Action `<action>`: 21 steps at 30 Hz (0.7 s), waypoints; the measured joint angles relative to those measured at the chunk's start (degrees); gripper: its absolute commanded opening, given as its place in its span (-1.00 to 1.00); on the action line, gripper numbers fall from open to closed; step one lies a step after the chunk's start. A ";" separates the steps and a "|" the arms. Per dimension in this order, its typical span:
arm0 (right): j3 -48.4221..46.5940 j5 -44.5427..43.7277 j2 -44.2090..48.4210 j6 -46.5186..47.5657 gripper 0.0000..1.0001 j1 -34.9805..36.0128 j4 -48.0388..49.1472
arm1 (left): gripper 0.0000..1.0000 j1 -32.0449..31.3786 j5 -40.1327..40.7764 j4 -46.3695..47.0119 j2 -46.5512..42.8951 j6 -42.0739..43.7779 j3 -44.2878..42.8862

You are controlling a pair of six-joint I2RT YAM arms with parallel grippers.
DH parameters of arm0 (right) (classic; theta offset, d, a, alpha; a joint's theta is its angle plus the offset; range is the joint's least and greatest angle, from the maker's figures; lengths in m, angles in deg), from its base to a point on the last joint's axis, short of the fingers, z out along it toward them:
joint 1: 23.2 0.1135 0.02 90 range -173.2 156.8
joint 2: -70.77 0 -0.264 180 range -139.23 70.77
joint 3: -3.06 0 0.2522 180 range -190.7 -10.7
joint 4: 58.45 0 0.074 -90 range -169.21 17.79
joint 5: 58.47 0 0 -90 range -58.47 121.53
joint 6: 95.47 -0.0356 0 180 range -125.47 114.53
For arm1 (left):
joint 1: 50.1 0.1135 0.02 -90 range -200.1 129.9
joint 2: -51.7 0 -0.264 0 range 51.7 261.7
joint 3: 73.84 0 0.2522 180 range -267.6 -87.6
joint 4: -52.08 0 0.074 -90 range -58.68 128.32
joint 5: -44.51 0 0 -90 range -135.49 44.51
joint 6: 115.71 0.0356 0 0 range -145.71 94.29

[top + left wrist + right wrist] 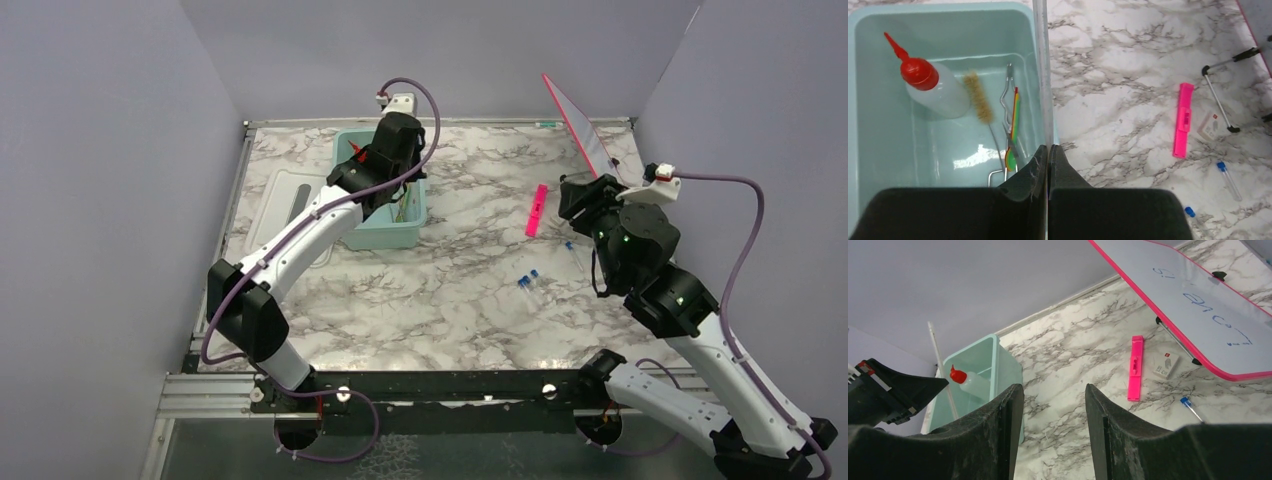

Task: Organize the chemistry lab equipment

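Note:
My left gripper is shut on a thin clear rod that stands up out of the jaws above the right wall of the teal tub. In the tub lie the squeeze bottle with a red nozzle, wire tongs and a small brush. In the top view this gripper hovers over the tub. Blue-capped vials lie on the marble, also seen in the left wrist view. My right gripper is open and empty above the table at the right.
A flat pink strip lies right of the tub. A pink-edged whiteboard leans on its wire stand at the back right, with a small card beneath it. A white lid lies left of the tub.

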 measured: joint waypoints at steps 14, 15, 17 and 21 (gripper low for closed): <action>0.00 2.69 -2.19 -2.23 0.06 0.00 -0.52 | -1.00 6.75 -6.43 -0.63 7.45 -2.12 2.69; 0.00 3.08 -2.27 -2.45 0.06 0.00 -0.52 | -1.00 6.91 -7.06 -0.66 8.70 -1.86 2.40; 0.00 3.87 -2.45 -3.15 0.06 0.00 -0.55 | -1.00 7.34 -8.11 -0.52 11.28 -1.25 1.84; 0.00 6.12 -3.48 -3.93 0.06 0.00 -0.76 | -1.00 8.37 -9.79 -0.48 14.99 -0.24 1.31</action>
